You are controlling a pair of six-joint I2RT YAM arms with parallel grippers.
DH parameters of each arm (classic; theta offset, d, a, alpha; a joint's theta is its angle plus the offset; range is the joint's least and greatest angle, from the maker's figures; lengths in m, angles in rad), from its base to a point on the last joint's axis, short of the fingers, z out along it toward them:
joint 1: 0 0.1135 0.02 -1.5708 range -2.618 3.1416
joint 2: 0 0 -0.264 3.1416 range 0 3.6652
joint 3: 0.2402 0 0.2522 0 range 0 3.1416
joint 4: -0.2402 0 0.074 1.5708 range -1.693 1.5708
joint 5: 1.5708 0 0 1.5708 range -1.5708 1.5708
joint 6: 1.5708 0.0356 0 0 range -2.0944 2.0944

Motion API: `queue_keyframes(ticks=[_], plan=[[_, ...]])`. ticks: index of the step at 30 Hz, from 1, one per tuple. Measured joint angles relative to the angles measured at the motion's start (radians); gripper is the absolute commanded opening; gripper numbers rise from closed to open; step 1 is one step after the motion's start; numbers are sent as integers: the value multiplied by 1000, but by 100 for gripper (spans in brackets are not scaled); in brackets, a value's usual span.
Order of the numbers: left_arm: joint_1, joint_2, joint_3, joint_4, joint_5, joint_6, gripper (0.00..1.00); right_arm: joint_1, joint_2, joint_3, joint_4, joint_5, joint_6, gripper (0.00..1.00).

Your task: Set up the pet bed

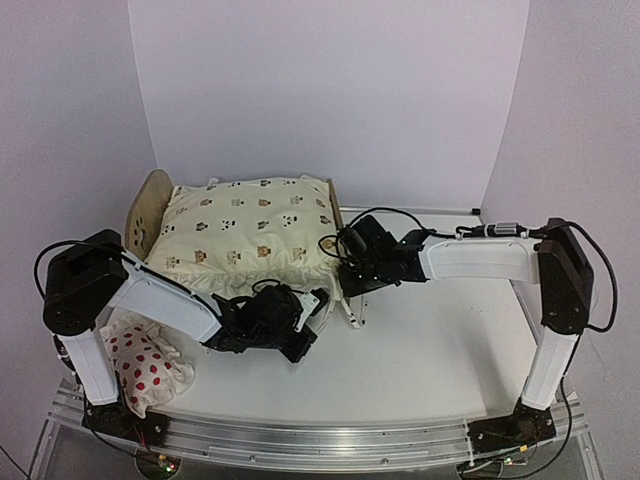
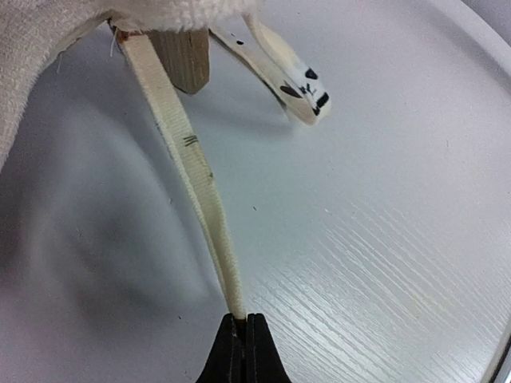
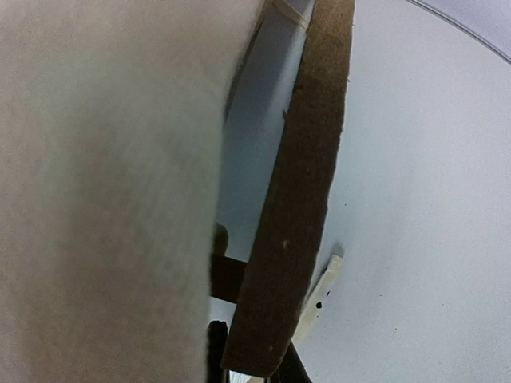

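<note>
pet bed (image 1: 150, 205): cream cushion (image 1: 245, 235) lying in it | left gripper (image 2: 244, 321): pressed together on a cushion tie (image 2: 196, 175) | right gripper (image 3: 251, 359): pinching the bed's footboard (image 3: 295, 199)

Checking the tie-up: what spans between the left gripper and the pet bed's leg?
A cream cushion tie, pinched by the left gripper, runs up beside the wooden leg; left wrist view.
</note>
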State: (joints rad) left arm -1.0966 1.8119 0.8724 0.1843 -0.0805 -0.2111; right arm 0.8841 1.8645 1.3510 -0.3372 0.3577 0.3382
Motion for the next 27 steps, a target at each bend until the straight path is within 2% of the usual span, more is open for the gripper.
queue_keyframes(ticks=[8, 11, 13, 16, 20, 27], plan=[[0, -4, -39, 32, 84, -50, 0, -2, -25, -17, 30, -54, -5, 51], [0, -4, -43, 56, 109, -65, 0, -5, -93, -51, 31, -88, -13, 65], [0, -4, -43, 67, 126, -77, 0, -9, -162, -87, 27, -108, -14, 69], [0, -4, -43, 80, 145, -89, 0, -15, -270, -148, 19, -147, -21, 72], [0, -5, -43, 80, 162, -106, 0, -20, -337, -205, 10, -207, -24, 71], [-4, -21, -43, 78, 183, -132, 0, -22, -295, -283, 20, -405, -51, 67]])
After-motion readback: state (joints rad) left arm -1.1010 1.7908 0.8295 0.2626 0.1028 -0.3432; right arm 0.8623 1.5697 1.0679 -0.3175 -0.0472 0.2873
